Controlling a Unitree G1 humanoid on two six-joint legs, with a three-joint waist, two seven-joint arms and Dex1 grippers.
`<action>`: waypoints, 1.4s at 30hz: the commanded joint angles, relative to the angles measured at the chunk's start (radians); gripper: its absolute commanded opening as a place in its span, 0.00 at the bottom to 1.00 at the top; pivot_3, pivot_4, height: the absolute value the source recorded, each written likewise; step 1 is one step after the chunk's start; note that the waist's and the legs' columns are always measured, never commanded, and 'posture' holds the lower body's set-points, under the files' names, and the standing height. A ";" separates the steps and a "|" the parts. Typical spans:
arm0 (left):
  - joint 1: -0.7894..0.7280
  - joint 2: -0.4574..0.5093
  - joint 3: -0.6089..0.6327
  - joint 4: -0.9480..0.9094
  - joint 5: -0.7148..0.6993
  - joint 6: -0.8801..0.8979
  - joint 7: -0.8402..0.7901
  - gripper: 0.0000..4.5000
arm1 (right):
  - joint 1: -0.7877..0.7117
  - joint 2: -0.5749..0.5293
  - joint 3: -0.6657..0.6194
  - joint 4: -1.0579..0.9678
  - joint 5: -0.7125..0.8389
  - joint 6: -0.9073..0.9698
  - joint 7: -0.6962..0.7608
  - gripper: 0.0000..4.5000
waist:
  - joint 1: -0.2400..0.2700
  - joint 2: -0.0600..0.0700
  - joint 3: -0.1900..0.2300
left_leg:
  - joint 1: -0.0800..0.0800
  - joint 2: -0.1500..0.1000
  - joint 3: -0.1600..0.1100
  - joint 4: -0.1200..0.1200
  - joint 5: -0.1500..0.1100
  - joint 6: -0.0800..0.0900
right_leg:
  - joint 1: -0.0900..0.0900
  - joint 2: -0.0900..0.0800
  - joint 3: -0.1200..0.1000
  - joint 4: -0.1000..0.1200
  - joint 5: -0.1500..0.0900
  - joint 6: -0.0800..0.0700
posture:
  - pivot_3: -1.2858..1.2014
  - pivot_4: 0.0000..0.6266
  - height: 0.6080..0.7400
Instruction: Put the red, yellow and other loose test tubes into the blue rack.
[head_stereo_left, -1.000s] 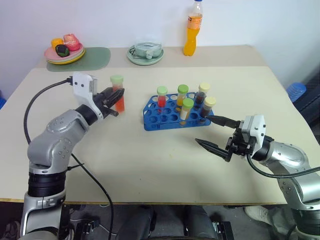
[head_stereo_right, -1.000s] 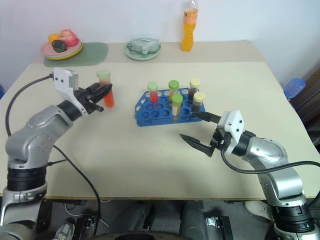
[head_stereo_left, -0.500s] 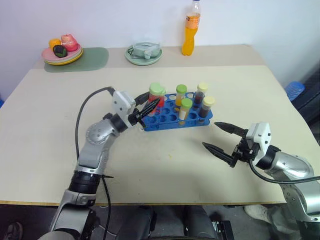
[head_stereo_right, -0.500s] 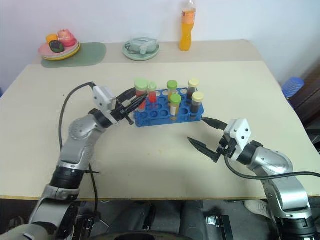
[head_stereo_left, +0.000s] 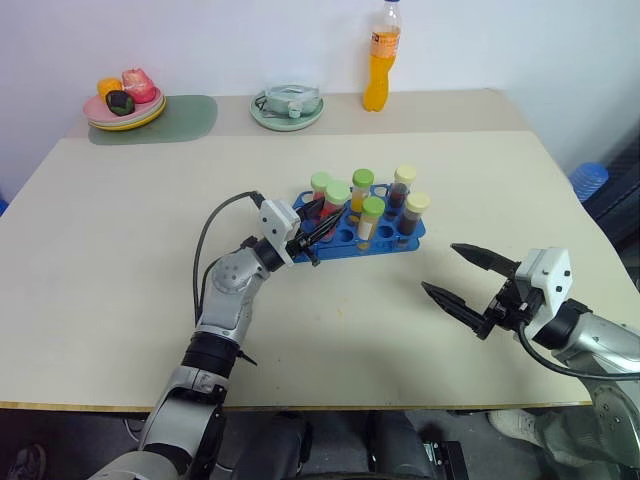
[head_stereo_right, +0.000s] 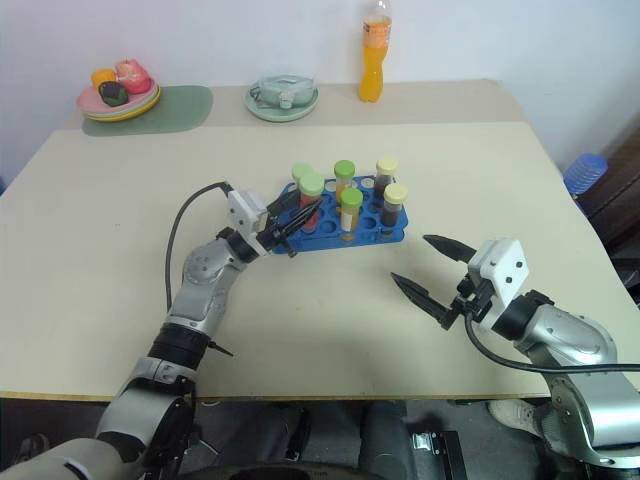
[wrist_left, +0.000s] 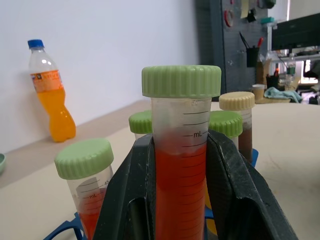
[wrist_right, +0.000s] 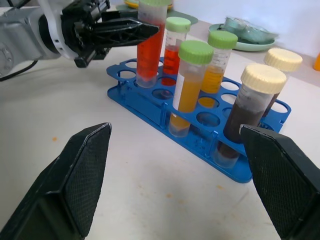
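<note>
Six capped tubes are in sight, all at the blue rack (head_stereo_left: 358, 228), which lies near the middle of the table (head_stereo_left: 120, 260). Five stand in its holes: one red tube with a pale green cap (wrist_right: 173, 44), two yellow tubes with green caps (wrist_right: 190, 85) and two dark brown tubes with cream caps (wrist_right: 251, 105). The sixth, a red tube with a pale green cap (wrist_left: 181, 150), is clamped upright between the two black fingers (wrist_left: 125, 200) of the left gripper (head_stereo_left: 318, 218), its lower end still above the holes near the rack's left end. Several holes in the front row are empty. The right gripper (head_stereo_left: 468, 280) hovers above the table well to the right of the rack, its fingers spread wide and holding nothing. Along the far edge of the table there are three more things: one orange drink bottle (head_stereo_left: 383, 55) with a blue cap, partly filled; one pale green round dish (head_stereo_left: 289, 106) with something pale and clear in it; and one stack of plates (head_stereo_left: 126, 105) holding small toy foods, resting on a green mat (head_stereo_left: 185, 115).
</note>
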 joint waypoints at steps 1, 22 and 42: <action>-0.002 0.000 -0.004 0.013 0.005 -0.010 -0.021 0.17 | 0.009 -0.008 -0.038 -0.051 0.016 0.008 -0.013 0.94 | 0.001 0.000 0.000 | 0.000 0.000 0.000 0.000 0.000 0.000 | 0.000 0.000 0.000 0.000 0.000 0.000 | 0.52 0.24 1.00; 0.017 -0.018 0.012 0.028 0.015 0.014 0.008 0.17 | 0.027 0.001 -0.046 -0.057 0.019 0.008 -0.010 0.94 | 0.000 0.000 0.000 | 0.000 0.000 0.000 0.000 0.000 0.000 | 0.000 0.000 0.000 0.000 0.000 0.000 | 0.52 0.24 1.00; 0.092 0.056 -0.001 -0.164 0.043 0.125 0.024 0.99 | 0.043 0.015 -0.036 -0.021 0.008 -0.024 0.006 0.94 | -0.003 0.000 0.000 | 0.000 0.000 0.000 0.000 0.000 0.000 | 0.000 0.000 0.000 0.000 0.000 0.000 | 0.52 0.24 1.00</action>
